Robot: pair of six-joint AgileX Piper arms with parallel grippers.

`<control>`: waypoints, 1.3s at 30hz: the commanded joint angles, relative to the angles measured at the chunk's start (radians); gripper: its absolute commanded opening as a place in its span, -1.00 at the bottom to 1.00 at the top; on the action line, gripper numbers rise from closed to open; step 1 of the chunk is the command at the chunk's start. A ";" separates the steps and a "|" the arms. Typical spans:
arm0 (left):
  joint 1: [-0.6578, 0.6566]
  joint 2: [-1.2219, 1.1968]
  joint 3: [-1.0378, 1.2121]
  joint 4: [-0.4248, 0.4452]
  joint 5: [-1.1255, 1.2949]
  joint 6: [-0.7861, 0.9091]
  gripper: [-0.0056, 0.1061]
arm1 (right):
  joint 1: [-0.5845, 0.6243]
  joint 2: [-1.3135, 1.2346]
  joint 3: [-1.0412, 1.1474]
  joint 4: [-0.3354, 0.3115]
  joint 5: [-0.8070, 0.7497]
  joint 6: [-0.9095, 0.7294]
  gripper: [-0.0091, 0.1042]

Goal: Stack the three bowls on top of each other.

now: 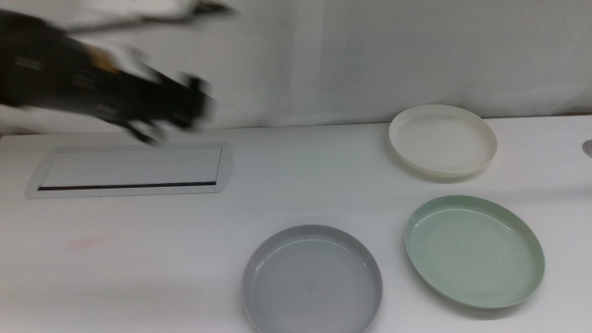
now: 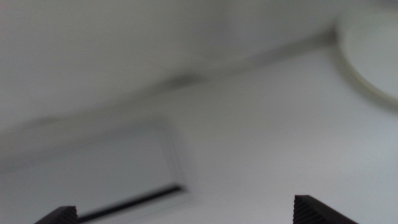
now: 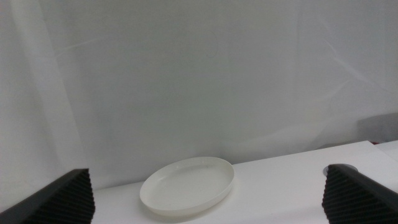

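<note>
Three bowls lie apart on the white table. The grey bowl [image 1: 313, 280] is at the front middle, the pale mint green bowl [image 1: 474, 250] at the front right, and the cream-white bowl [image 1: 442, 140] at the back right. My left gripper [image 1: 176, 109] is motion-blurred in the air at the back left, above the white panel and far from the bowls. In the left wrist view its jaws [image 2: 186, 214] stand wide apart and empty, with the cream-white bowl [image 2: 373, 56] at the edge. The right gripper [image 3: 208, 199] is out of the middle view, open and empty, and faces the cream-white bowl [image 3: 186, 185].
A flat white rectangular panel with a dark slot [image 1: 129, 170] lies at the back left and also shows in the left wrist view [image 2: 93, 174]. A small dark round fitting [image 1: 587, 146] sits at the table's right edge. A white curtain hangs behind the table.
</note>
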State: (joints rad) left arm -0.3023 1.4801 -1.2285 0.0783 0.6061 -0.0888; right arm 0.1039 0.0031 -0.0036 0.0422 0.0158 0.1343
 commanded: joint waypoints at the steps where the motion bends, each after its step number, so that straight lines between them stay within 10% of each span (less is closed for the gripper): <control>1: 0.100 -0.070 -0.001 0.021 -0.001 0.000 0.70 | -0.004 -0.031 0.038 -0.004 -0.009 -0.004 0.98; 5: 0.299 -0.234 0.080 0.021 0.001 0.071 0.34 | -0.004 -0.031 0.038 -0.004 -0.016 -0.004 0.98; 10: 0.345 -0.426 0.273 0.016 -0.144 0.052 -0.94 | -0.004 -0.031 0.038 0.003 -0.016 -0.004 0.98; 25: 0.343 -1.130 0.998 0.012 -0.535 -0.054 -0.94 | -0.004 -0.031 -0.086 0.056 -0.016 -0.009 0.90; 39: 0.343 -1.249 1.174 0.012 -0.552 -0.088 -0.94 | -0.004 0.292 -0.607 -0.171 0.526 -0.011 0.90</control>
State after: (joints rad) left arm 0.0383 0.2348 -0.0606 0.0998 0.0768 -0.1631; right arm 0.1039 0.2398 -0.5556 -0.0842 0.4751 0.1313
